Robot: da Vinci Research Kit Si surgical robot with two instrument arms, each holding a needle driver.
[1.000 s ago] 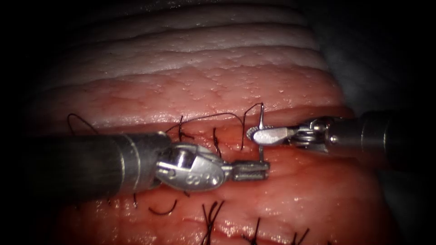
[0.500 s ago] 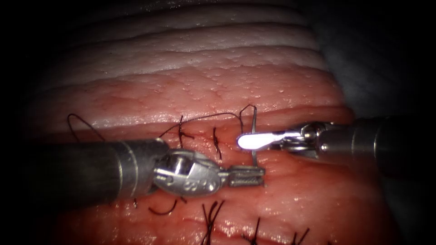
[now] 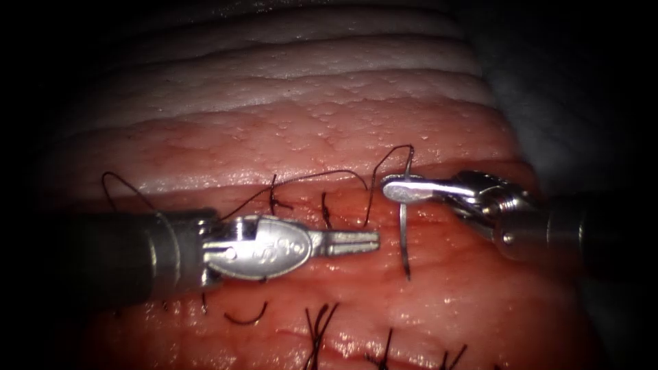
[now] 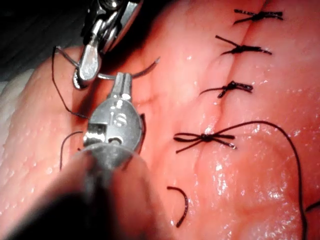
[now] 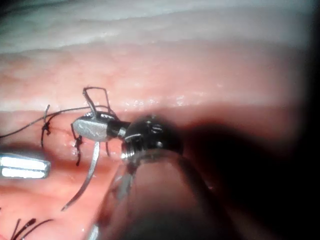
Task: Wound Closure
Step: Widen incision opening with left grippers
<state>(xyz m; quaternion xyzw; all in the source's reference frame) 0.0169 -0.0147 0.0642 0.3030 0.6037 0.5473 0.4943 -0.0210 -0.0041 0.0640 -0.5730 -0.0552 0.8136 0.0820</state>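
Note:
The tissue (image 3: 356,130) has a cut running across the endoscope view. My right tool (image 3: 391,188) is shut on the curved needle (image 3: 404,236) near its thread end. The needle hangs down from the jaws, its point free just above the tissue at the right part of the cut. Black thread (image 3: 329,173) runs from the needle's end in a loop to the stitches on the left. My left tool (image 3: 373,241) is shut on nothing, just left of the needle. The right wrist view shows the right tool (image 5: 80,127) gripping the needle (image 5: 90,172). The left wrist view shows the left tool (image 4: 122,82) beside the needle (image 4: 140,72).
Two placed stitches (image 3: 274,199) cross the cut left of the needle. A row of knotted stitches with cut ends (image 3: 319,329) lies along the front. A loose curved bit of thread (image 3: 245,319) lies near the left shaft. The tissue's edge drops off at the right.
The right jaws closed on the needle. The left jaws let go of its lower part, shut again and drew back left. The right tool lifted the needle up and right.

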